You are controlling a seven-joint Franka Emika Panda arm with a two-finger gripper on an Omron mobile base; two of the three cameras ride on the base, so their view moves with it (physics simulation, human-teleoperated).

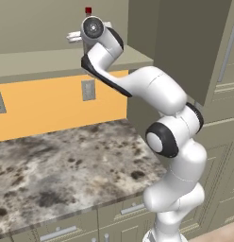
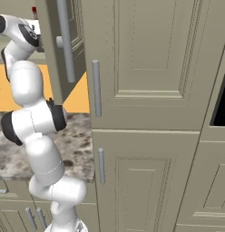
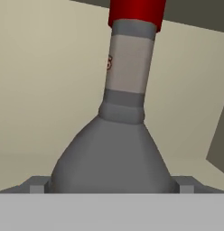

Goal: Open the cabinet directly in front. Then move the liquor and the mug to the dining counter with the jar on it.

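The cabinet point(image 1: 38, 28) stands open, and my arm reaches up onto its lower shelf point(image 1: 43, 59). On that shelf stands the liquor point(image 3: 125, 117), a grey bottle with a narrow neck and a red cap point(image 1: 88, 10). It is upright and very close in the hand view. My gripper point(image 3: 112, 186) is open, with one fingertip point(image 3: 39, 185) on each side of the bottle's wide body, just below its shoulder. I cannot tell whether the pads touch the glass. The mug, the dining counter and the jar are out of view.
The cabinet's open right door point(image 1: 185, 47) with its long bar handle point(image 2: 64, 41) hangs beside my arm. Below lie a speckled marble worktop point(image 1: 57, 165), an orange backsplash point(image 1: 43, 104) and drawer fronts point(image 1: 57, 231). Tall panelled cupboards point(image 2: 146, 113) stand to the right.
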